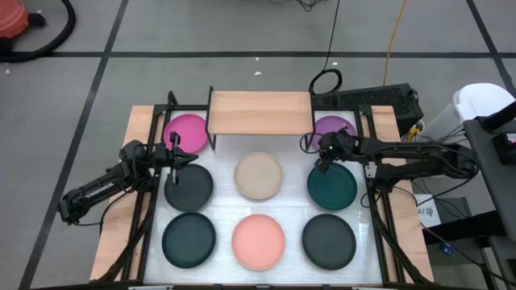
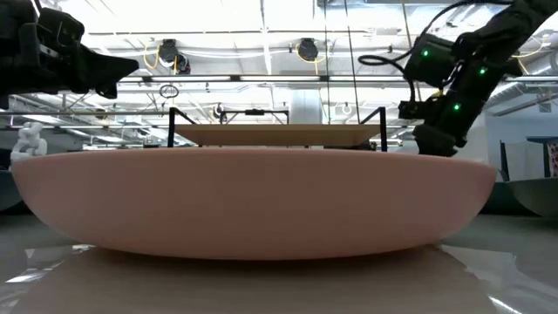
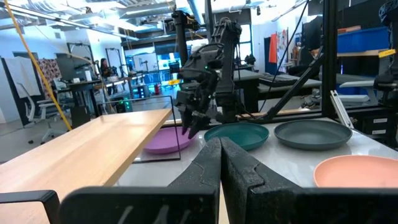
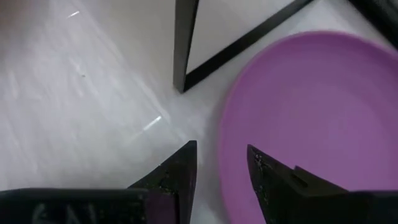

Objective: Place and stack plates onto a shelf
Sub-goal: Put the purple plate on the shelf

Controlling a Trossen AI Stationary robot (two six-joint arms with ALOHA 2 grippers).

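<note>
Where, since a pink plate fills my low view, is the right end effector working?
Observer: The right end effector is at the purple plate's edge, beside a leg of the shelf.
Operator: Is it gripping?
Observer: No, its jaws are open, one finger over the table and one over the rim.
Operator: Is anything on the shelf?
Observer: No, its board is bare.
Operator: And the left end effector?
Observer: The left end effector is shut and holds nothing. It is above a dark plate just in front of the magenta plate.
</note>
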